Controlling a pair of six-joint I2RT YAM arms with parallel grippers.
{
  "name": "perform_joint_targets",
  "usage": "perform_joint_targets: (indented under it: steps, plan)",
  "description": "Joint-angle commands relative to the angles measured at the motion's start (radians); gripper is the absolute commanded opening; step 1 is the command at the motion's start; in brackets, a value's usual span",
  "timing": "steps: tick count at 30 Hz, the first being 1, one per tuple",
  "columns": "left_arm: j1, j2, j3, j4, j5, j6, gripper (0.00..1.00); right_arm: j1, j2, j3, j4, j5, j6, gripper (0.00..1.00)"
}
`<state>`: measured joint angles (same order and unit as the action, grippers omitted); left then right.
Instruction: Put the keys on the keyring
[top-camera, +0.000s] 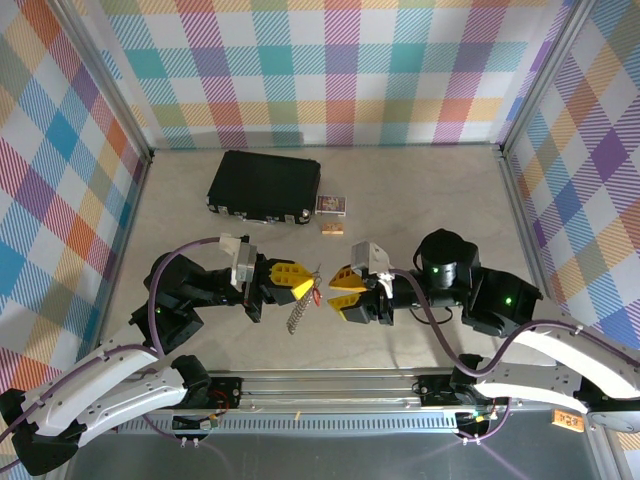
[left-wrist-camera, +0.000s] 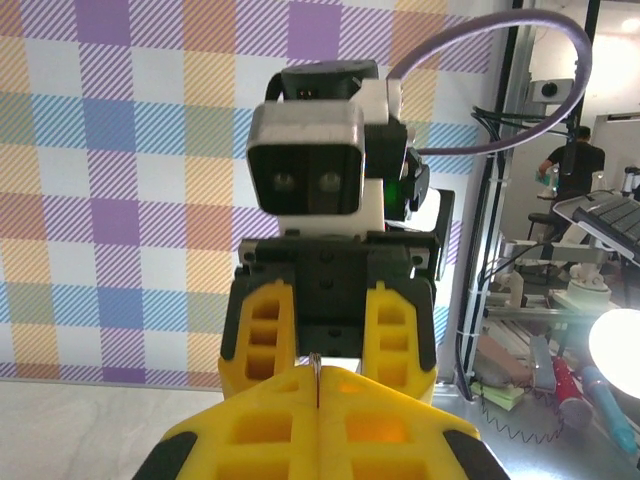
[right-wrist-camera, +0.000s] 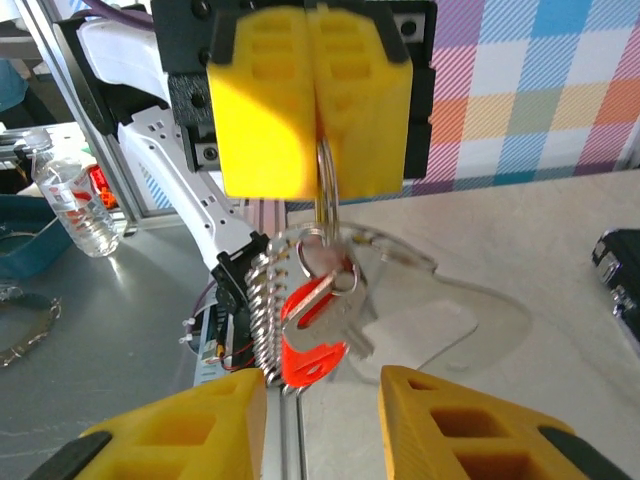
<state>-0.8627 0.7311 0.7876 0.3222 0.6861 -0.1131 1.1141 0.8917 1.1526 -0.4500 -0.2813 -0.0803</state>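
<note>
Left end effector (right-wrist-camera: 316, 150): yellow fingers pressed together, clamped on the thin metal loop of the keyring (right-wrist-camera: 312, 345), which enters the seam between them from below. The red tag hangs under that loop, tilted. Keys (right-wrist-camera: 338, 285): silvery, lying against the upper face of the tag, hanging from the same bunch; cannot tell whether they are threaded on the loop. A beaded metal chain (right-wrist-camera: 263, 310) hangs just left of the tag and ends near the tag's lower end. Right end effector (top-camera: 336, 292): fingers apart, nothing between them, facing the left one tip to tip, close but not touching. From the right wrist view the tag and chain hang just beyond the gap of its fingers. Top view: the bunch sits between the two end effectors, near the middle of the surface (top-camera: 420, 190), chain dangling toward the near edge; contact with the surface not discernible. Farther back: a black case (top-camera: 265, 187), a small card box (top-camera: 331, 205) at its right end, a tan block (top-camera: 332, 229) just in front of the box.
</note>
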Motion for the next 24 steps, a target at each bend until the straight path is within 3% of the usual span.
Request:
perform_joint_targets:
  steps: [1, 11, 24]
  plan:
    - [-0.004, -0.015, -0.008, 0.072, -0.015, -0.009, 0.00, 0.006, -0.022, -0.016, 0.077, -0.024, 0.050, 0.33]
    - [-0.004, -0.006, -0.015, 0.097, -0.016, -0.028, 0.00, 0.006, -0.013, -0.040, 0.122, -0.020, 0.061, 0.42]
    - [-0.005, 0.004, -0.018, 0.104, -0.014, -0.031, 0.00, 0.007, 0.024, -0.045, 0.151, -0.020, 0.067, 0.40]
